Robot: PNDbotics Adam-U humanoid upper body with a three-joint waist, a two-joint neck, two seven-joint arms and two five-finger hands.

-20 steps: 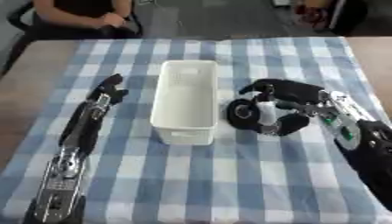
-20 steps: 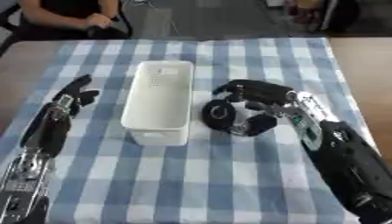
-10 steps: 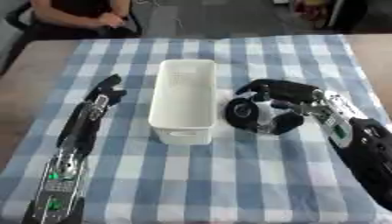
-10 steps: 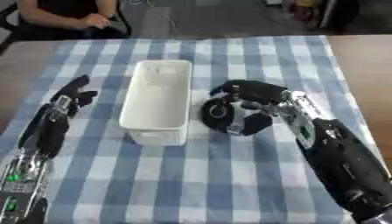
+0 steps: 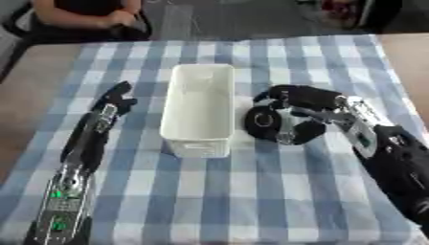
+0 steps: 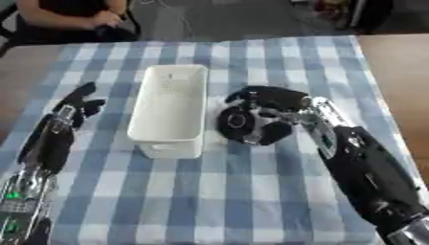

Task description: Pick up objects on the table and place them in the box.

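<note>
The white box (image 5: pixel 199 112) looks empty, so nothing is placed yet: the right hand (image 5: pixel 306 103) curls around a dark round object (image 5: pixel 266 121) just beside it, the left hand (image 5: pixel 113 98) lying open.

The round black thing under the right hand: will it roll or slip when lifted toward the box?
It may roll: the round black object shows a circular face with a pale centre. The right hand curls over it, which probably checks that. It looks rigid. Its weight cannot be judged. The white box stands close beside it.
</note>
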